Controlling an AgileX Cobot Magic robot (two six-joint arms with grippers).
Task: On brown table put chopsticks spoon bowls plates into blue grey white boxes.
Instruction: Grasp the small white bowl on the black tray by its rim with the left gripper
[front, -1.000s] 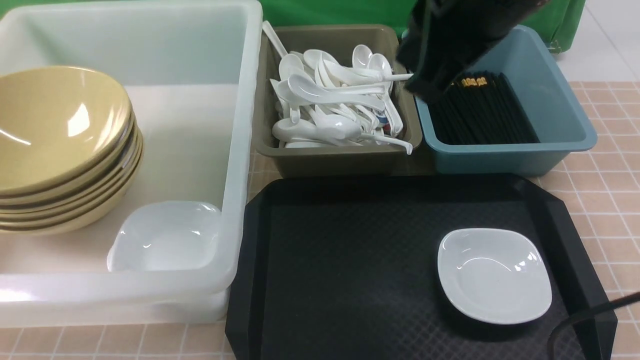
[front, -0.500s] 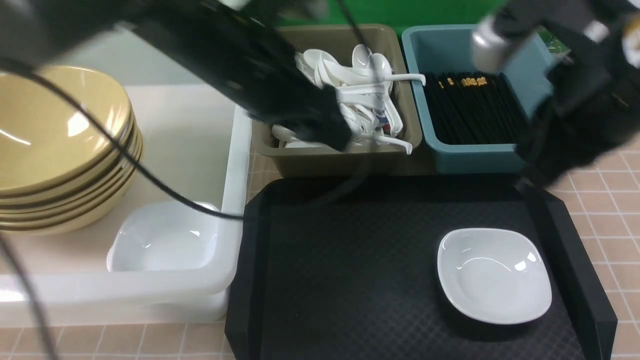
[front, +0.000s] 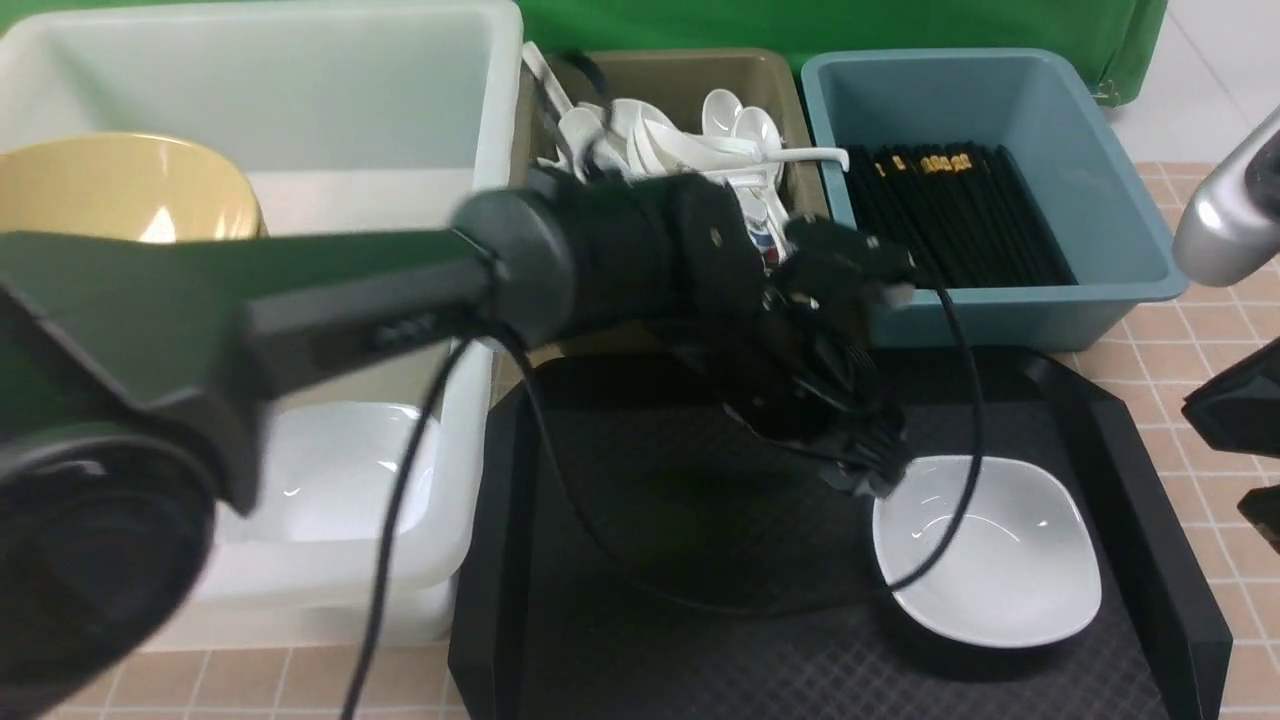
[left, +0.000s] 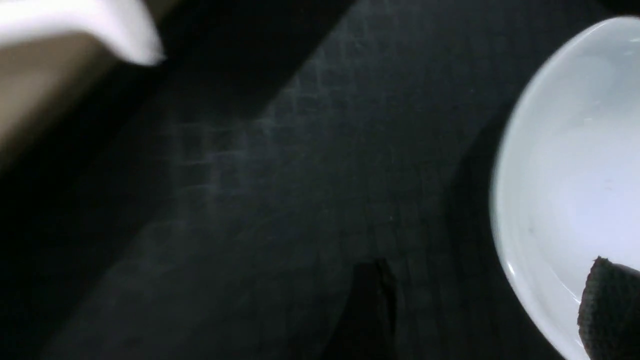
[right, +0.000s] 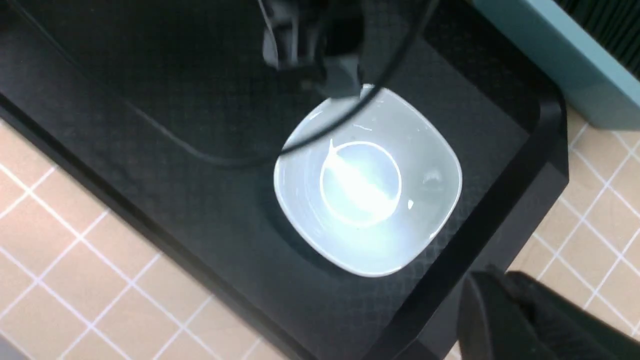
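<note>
On the black tray (front: 650, 620) lies one white plate (front: 1000, 560). My left arm reaches across to it, and my left gripper (front: 875, 480) hangs open at the plate's far-left rim. In the left wrist view one finger (left: 610, 310) is over the plate (left: 565, 150) and the other over the tray. My right gripper (right: 500, 274) is shut and empty, off the tray's right edge above the brown table (front: 1200, 330). The white box (front: 300, 90) holds stacked yellow bowls (front: 110, 190) and another plate (front: 340, 480). Spoons (front: 740, 125) fill the grey box (front: 680, 65). Chopsticks (front: 960, 210) lie in the blue box (front: 1000, 310).
The left arm's long black link and its cable cross over the white box's corner and the tray. The grey and blue boxes stand behind the tray, the white box to its left. A green cloth hangs at the back.
The left arm swung in from the left and came down to the plate on the tray. The right arm left the blue box and drew back to the right edge.
</note>
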